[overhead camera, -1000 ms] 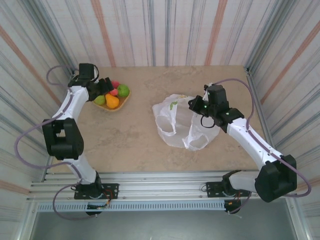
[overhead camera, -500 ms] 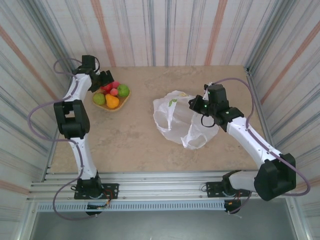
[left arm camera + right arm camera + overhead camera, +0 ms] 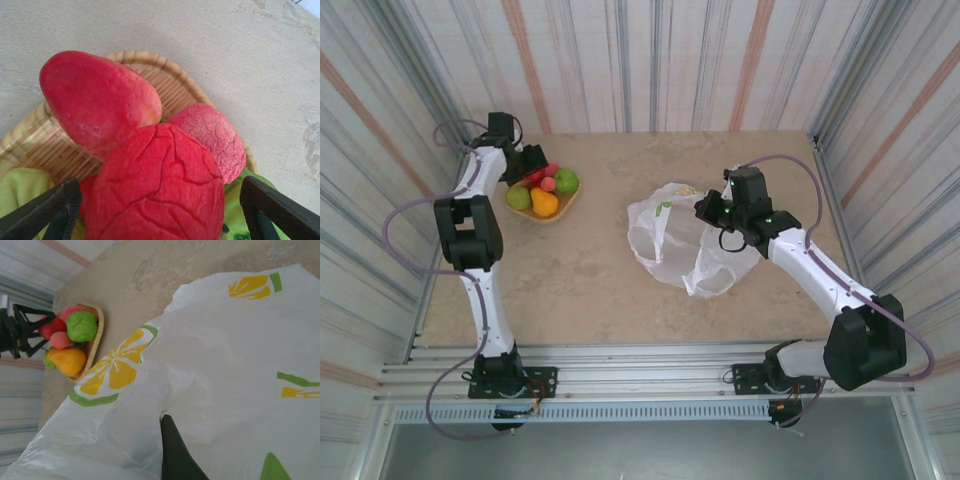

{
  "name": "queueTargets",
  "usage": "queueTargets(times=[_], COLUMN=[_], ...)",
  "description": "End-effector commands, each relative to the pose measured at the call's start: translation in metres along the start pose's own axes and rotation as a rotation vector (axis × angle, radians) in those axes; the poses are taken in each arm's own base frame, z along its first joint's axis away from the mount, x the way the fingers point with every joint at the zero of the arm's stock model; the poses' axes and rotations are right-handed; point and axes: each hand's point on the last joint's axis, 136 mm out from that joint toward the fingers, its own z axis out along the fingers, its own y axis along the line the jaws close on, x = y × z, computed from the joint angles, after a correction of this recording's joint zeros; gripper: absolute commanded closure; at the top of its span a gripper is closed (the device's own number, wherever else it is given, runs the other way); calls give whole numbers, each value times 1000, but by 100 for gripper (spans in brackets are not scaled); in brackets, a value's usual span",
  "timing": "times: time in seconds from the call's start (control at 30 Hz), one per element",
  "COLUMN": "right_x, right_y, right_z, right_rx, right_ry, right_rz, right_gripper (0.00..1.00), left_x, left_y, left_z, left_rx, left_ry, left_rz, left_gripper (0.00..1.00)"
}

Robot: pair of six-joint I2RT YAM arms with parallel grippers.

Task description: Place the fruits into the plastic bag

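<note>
Over tray [image 3: 150,75], left tool [image 3: 160,186] released astride round wrinkled red fruit [image 3: 155,160]; right tool [image 3: 708,211] clenched on plastic bag [image 3: 665,252]

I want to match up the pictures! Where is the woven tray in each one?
Top external: the woven tray sits at the far left of the table.
Left wrist: close up, curving behind the fruit from lower left to right.
Right wrist: upper left, beyond the plastic bag.
Shared landmark: the red fruits piled in it.
</note>
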Motion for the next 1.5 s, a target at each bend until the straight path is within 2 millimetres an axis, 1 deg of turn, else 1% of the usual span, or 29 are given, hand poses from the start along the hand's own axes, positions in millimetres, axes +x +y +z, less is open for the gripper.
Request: queueTargets(times=[0.0, 0.2, 0.43, 0.53, 0.87, 0.9, 0.93, 1.0, 1.07, 1.2, 1.3, 1.47], right_x=[-5, -4, -1, -1, -1, -1, -1, -1, -1, 0, 1, 1], right_y=[11, 11, 11, 11, 13, 13, 14, 15, 16, 15, 16, 16], right_z=[-1, -2, 1, 1, -1, -1, -2, -3, -3, -3, -2, 0], right_rx=[-26, -25, -28, -28, -31, -31, -33, -32, -34, -30, -31, -29], right_ry=[-1, -4, 7, 9, 6, 5, 5, 2, 0, 2, 5, 8], right_rz=[-20, -21, -19, -18, -20, -21, -22, -24, -27, -27, -26, -29], right_gripper=[100, 100, 100, 100, 100, 100, 100, 100, 100, 100, 100, 100], left_x=[0, 0, -4, -6, -18, -17, -22, -24, -24, -23, -23, -19], left_y=[-1, -2, -6, -7, -11, -8, -11, -10, -10, -14, -15, -8], left_z=[5, 6, -6, -15, -58, -57, -71, -80, -85, -89, -87, -68], left_rx=[22, 33, 39, 41, 29, 19, 19, 8, 11, 48, 52, 37], left_ry=[21, 24, 2, -13, -93, -90, -120, -145, -155, -155, -158, -135], left_rz=[-11, -16, -13, -11, 5, 4, 12, 18, 15, 3, 0, -8], left_gripper=[18, 27, 37, 38, 40, 40, 40, 41, 42, 44, 44, 44])
